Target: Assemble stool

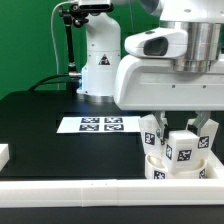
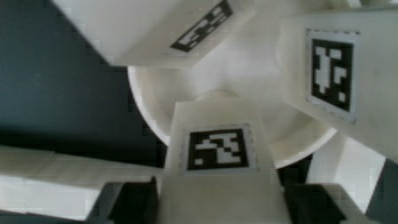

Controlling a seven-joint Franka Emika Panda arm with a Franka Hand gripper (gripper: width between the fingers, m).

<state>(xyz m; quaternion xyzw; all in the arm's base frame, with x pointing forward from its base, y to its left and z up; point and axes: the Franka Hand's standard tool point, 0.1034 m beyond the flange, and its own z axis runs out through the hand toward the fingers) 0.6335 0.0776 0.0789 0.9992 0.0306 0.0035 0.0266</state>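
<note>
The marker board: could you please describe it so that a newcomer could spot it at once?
Start at the black table. In front of the white robot base lies the marker board, a thin flat white sheet printed with square tags. Unlike the stool parts at the exterior view's right, it lies flat and stands alone.

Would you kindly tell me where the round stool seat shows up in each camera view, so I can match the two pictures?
Exterior view: the seat sits at the lower right, under the gripper, against the white rail, with legs standing on it.
Wrist view: the seat fills the middle of the picture as a pale curved disc on the dark table.
Shared landmark: the tagged leg between the gripper's fingers.
</note>
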